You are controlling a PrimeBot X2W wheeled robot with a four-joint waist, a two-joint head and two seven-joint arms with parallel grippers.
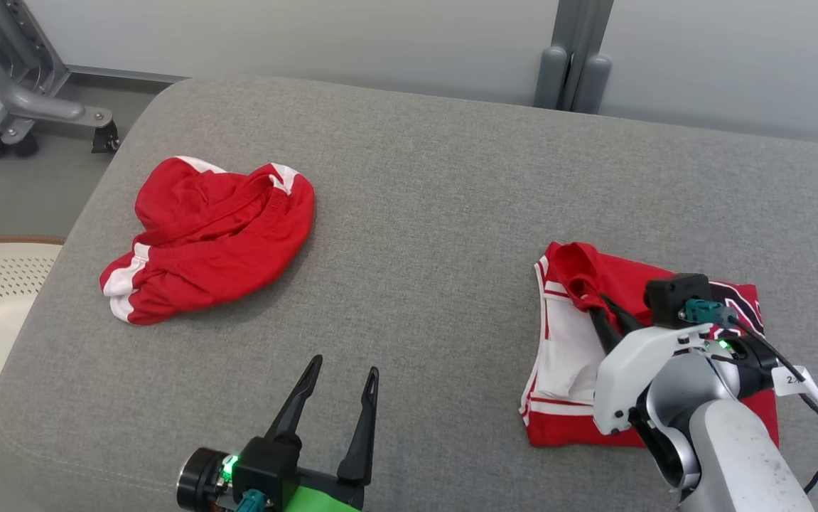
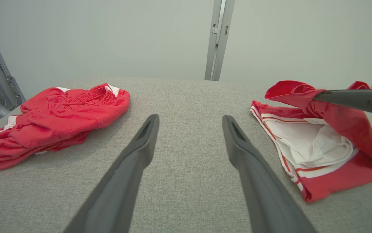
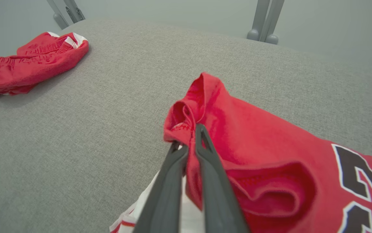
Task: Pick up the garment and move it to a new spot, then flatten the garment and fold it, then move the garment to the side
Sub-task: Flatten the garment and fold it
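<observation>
Mostly grey: a wide padded surface (image 1: 437, 178) spans the view. On its left lies a crumpled heap of red shorts (image 1: 210, 242). On its right, near the front edge, lies the red jersey (image 1: 568, 341) — partly folded, with white lining showing and a black numeral on one side. The right gripper (image 1: 597, 304) has its fingers pressed together on a ridge of red cloth at the jersey's far left corner, held a little above the rest. The left gripper (image 1: 345, 366) hangs over bare surface between the two garments, fingers spread wide and holding nothing. To fold well, the pinched edge should probably travel low and straight across — so the layers beneath do not drag — and land square before release.
</observation>
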